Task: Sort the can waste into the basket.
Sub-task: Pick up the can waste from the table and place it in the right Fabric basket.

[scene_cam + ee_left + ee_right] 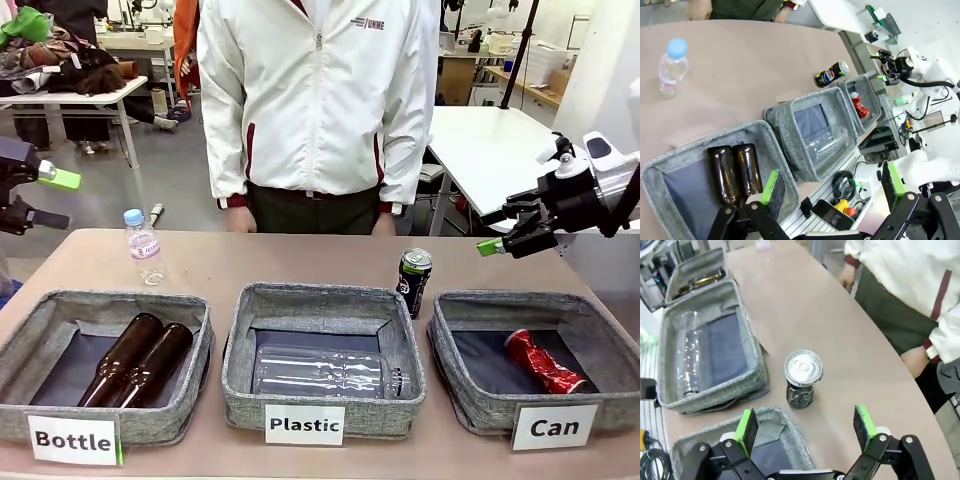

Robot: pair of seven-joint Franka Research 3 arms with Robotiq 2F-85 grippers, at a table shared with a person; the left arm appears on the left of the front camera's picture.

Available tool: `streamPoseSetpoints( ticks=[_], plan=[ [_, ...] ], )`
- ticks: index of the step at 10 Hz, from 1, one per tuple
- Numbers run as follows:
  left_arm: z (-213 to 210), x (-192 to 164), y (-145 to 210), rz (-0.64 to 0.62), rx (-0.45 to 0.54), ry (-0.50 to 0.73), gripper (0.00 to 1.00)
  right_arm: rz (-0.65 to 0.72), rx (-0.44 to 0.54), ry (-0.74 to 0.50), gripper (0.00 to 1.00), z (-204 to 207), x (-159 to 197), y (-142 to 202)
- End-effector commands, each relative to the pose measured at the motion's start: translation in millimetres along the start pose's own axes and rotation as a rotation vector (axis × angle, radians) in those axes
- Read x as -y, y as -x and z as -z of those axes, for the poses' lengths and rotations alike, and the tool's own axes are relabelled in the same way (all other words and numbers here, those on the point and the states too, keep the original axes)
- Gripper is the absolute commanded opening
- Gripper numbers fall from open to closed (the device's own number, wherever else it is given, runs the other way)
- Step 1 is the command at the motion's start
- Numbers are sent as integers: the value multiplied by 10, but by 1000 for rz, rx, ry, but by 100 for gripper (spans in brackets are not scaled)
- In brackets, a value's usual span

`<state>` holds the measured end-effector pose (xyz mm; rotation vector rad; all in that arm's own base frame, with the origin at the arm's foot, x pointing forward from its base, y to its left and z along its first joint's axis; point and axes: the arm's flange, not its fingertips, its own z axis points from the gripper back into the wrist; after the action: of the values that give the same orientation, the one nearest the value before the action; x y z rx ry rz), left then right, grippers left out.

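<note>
Red crushed can (545, 362) lies inside the basket (468, 398) labelled "Can" at the near right, the black can (413, 282) stands upright on the table (250, 260) just beside its far-left corner, and the left gripper (58, 198) and right gripper (492, 232) hang wide open, holding nothing.
</note>
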<state>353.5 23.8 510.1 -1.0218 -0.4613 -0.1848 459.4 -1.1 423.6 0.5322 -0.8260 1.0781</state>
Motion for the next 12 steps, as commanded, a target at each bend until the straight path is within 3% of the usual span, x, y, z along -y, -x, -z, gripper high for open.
streamPoseSetpoints(
  ticks=[1,2,3,5,6,8,9,10,12],
  plan=[
    [0,0,0,0,0,0,100,-153,-70,51,100,42,-82,185],
    [82,0,44,46,-52,-3,100,-245,-74,42,100,126,-66,278],
    [83,-74,97,38,-54,-17,100,-253,-66,73,100,206,-12,359],
    [-2,-259,261,11,-22,0,100,-317,-6,56,100,358,94,476],
    [-2,-335,324,25,-83,40,100,-318,68,-6,100,465,183,490],
    [69,-471,350,80,-41,-1,100,-303,70,32,100,672,358,446],
    [219,-525,287,120,39,6,100,-303,85,13,100,759,493,407],
    [35,-407,288,32,-55,12,100,-294,97,-28,100,843,580,345],
    [35,-407,288,32,-55,12,100,-318,19,-122,100,974,708,273]
  ],
)
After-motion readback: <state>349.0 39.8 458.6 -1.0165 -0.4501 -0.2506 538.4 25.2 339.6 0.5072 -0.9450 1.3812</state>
